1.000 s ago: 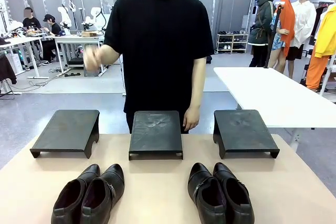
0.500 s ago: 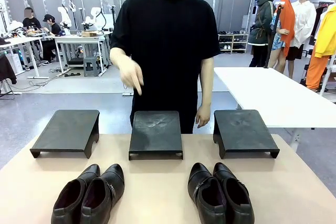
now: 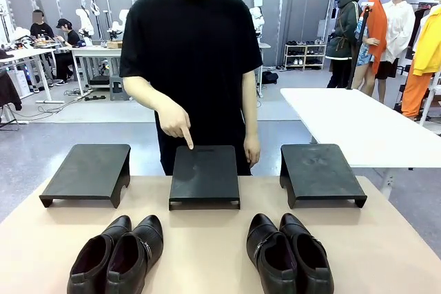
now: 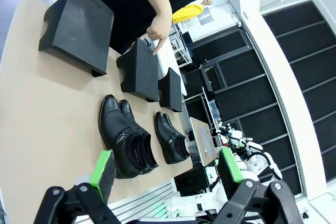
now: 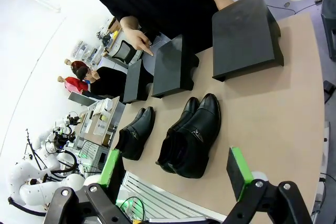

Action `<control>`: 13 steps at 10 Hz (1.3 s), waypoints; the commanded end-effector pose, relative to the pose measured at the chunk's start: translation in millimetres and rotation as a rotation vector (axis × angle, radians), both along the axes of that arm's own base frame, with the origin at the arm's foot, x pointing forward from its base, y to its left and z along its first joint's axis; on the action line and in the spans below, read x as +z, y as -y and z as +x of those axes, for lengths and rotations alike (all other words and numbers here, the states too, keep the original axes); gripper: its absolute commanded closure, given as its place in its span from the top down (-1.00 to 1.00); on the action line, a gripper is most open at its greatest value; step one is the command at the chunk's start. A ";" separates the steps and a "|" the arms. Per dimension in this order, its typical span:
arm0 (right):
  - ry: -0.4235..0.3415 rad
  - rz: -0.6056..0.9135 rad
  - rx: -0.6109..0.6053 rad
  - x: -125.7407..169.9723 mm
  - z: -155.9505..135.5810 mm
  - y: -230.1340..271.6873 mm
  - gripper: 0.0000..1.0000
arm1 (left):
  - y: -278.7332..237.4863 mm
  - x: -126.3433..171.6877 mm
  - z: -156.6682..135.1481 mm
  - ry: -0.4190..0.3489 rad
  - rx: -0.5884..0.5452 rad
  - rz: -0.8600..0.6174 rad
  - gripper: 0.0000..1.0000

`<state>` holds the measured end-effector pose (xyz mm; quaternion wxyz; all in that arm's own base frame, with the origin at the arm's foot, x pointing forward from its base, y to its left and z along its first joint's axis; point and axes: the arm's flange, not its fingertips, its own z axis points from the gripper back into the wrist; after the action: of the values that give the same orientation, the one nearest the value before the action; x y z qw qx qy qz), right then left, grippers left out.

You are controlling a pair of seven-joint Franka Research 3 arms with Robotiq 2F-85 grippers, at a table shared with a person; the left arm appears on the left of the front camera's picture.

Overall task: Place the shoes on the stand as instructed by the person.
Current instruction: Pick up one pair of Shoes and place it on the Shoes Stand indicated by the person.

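Two pairs of glossy black shoes stand toes-away on the near table: the left pair and the right pair. Beyond them stand three low black stands: left, middle and right. The person in a black T-shirt points a forefinger down at the middle stand's far edge. My left gripper is open short of the left pair. My right gripper is open short of the right pair. Both hold nothing.
The tan table has bare room between the pairs and in front of the stands. A white table stands behind on the right. The person's other hand hangs by the middle stand's right corner.
The person's raised hand has come down and now points at the middle stand. The person has shifted slightly to the left. The shoes and stands have not moved.
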<state>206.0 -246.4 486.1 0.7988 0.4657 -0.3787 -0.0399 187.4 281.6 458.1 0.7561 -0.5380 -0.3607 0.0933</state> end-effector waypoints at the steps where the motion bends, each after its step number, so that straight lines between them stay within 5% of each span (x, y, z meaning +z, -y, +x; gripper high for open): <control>1: 0.021 0.000 0.006 0.1 0.4 0.2 1.00 | -1.1 -0.2 0.8 0.035 -0.005 -0.001 1.00; 4: 0.021 0.000 0.006 0.1 0.4 0.2 1.00 | 0.1 0.0 0.1 0.000 0.000 0.000 1.00; 6: 0.021 0.000 0.006 0.1 0.4 0.2 1.00 | 11.7 36.0 14.8 0.018 -0.069 0.128 1.00; 7: 0.021 0.000 0.006 0.1 0.4 0.2 1.00 | 18.9 48.6 23.3 -0.094 -0.100 0.214 1.00; 8: 0.021 0.000 0.006 0.1 0.4 0.2 1.00 | 30.3 68.2 29.3 -0.108 -0.150 0.267 1.00; 13: 0.021 0.000 0.006 0.1 0.4 0.2 1.00 | 212.6 155.2 120.8 -0.271 -0.613 0.723 1.00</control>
<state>207.0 -245.9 486.3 0.7997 0.4655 -0.3770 -0.0400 292.2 85.8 607.3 0.9142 -0.3499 -0.1363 -0.1521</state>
